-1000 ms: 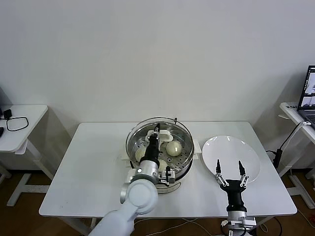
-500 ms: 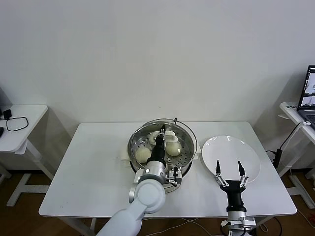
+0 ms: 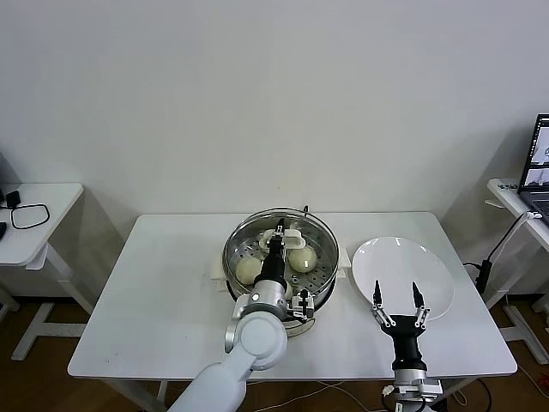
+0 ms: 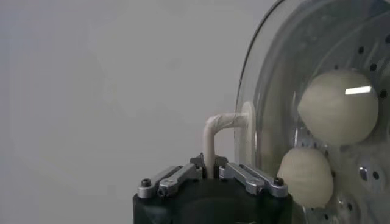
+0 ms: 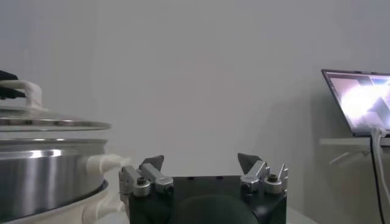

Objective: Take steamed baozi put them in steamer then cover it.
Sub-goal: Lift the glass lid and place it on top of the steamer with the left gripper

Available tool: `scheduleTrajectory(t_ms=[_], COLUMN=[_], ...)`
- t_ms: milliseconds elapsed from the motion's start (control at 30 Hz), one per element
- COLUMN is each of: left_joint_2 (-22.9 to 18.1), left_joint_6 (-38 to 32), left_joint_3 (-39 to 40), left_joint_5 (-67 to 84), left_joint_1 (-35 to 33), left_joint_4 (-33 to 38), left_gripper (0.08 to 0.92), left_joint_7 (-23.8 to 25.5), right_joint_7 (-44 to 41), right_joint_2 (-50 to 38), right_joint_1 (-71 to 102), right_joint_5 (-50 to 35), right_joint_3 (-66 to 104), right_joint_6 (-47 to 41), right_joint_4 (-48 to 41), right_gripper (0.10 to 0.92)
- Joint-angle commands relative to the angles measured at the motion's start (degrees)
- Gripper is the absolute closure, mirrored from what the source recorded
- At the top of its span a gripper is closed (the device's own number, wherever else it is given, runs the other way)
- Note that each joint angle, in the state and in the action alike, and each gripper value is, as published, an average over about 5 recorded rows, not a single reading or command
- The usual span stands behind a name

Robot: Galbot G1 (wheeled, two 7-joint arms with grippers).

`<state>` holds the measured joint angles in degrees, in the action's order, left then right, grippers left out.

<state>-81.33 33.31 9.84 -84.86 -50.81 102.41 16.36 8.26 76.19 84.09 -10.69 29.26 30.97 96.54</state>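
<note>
Left gripper [image 3: 279,230] pinches the white handle of the round clear glass cover [image 3: 319,225] — lid held level just above the shiny steel steamer [image 3: 319,283], cream baozi [image 3: 301,258] inside — while the right gripper [image 3: 396,302], fingers spread, waits at the pot's four o'clock.

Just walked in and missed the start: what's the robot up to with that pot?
The left hand is shut on the white handle of the glass cover, holding it over the steamer. Steamed baozi sit on the perforated tray inside. In the right wrist view the cover hangs level just above the pot's rim. The right hand waits open near the table's front edge, beside the white plate.
</note>
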Motion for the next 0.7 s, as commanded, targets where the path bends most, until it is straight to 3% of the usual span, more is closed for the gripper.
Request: scheduleTrajectory(t_ms=[33,700], left_joint_2=[-0.45,-0.2], left_joint_6=[-0.27,-1.16], left_joint_3=[-0.06,-1.07], left_joint_5=[-0.35,-0.51], left_joint_1=[-0.25,-1.25], left_joint_4=[-0.76,-0.9], left_gripper=[0.807,0.807], left_joint_7=[-0.35,-0.69], right_joint_7=[-0.04,-0.41], right_joint_2=[0.07,0.37], right_joint_1=[-0.14,-0.51], right_joint_5=[0.05,0.3], right_joint_3=[-0.23,-0.22], right_joint_6=[0.0,0.06], right_joint_4=[-0.14,-0.5], right_gripper=[0.203,0.203])
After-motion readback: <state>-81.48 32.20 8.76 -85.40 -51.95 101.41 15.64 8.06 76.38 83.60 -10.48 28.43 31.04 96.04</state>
